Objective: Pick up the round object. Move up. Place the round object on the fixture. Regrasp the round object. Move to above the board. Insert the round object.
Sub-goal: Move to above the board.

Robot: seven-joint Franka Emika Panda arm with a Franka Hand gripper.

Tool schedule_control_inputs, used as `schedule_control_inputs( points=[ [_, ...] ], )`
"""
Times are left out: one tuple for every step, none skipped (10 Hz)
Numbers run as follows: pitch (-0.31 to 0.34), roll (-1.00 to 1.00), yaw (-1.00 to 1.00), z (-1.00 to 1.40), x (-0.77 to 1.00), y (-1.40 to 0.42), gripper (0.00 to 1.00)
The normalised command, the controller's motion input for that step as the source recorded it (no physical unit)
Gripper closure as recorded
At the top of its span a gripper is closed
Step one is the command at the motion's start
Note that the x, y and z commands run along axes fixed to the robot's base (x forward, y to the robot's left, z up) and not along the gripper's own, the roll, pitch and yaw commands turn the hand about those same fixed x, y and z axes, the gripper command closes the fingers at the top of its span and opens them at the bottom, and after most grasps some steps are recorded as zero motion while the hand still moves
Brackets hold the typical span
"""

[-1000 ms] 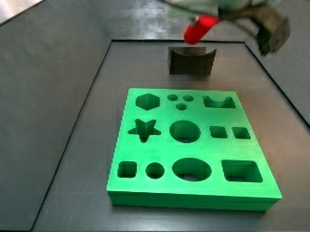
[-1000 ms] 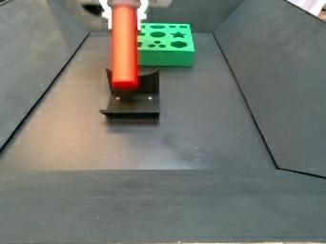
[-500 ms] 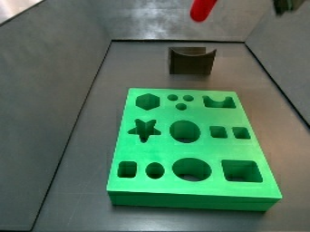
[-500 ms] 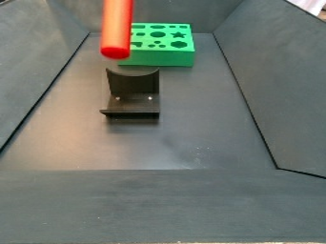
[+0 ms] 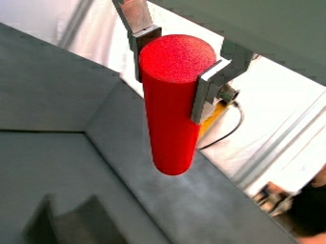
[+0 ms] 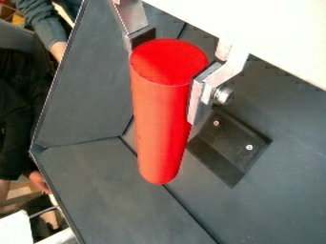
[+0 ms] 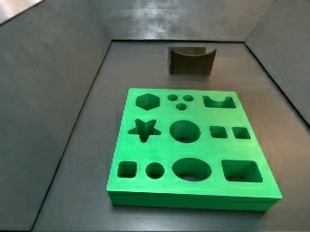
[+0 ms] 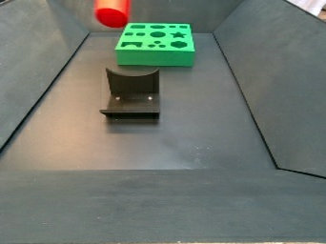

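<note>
My gripper is shut on the round object, a bright red cylinder peg, gripping it near one flat end so that it hangs from the fingers. Both wrist views show this grip. In a side view only the peg's lower end shows, high above the floor; the gripper is out of frame there. The fixture, a dark notched block, stands empty on the floor and also shows in a side view. The green board with its cut-out holes lies flat, empty, beyond the fixture.
Dark grey sloping walls enclose the floor on all sides. A dark plate with screws lies on the floor below the peg. A black cable hangs outside the wall.
The gripper has risen with the red peg from just above the fixture. It has left one side view entirely, and only the peg's end remains in the other.
</note>
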Motion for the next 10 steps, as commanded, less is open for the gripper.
schedule_control_inputs(
  points=[
    [0.107, -1.00, -0.12, 0.29, -0.73, -1.00, 1.00],
    [0.100, -1.00, -0.11, 0.31, -0.76, -1.00, 1.00],
    [0.101, -1.00, -0.11, 0.29, -0.79, -1.00, 1.00],
    [0.104, -1.00, -0.10, 0.29, -0.79, -1.00, 1.00],
    [0.105, -1.00, -0.09, 0.30, -0.80, -1.00, 1.00],
    [0.109, -1.00, -0.08, 0.26, -0.72, -0.88, 1.00],
    [0.104, -1.00, -0.07, 0.17, -0.51, -0.57, 1.00],
    [0.100, -1.00, -0.07, 0.09, -0.31, -0.31, 1.00],
    [0.092, -1.00, -0.05, 0.04, -0.15, -0.12, 1.00],
    [0.059, -0.82, -0.03, 0.02, -0.09, -0.05, 1.00]
  ],
)
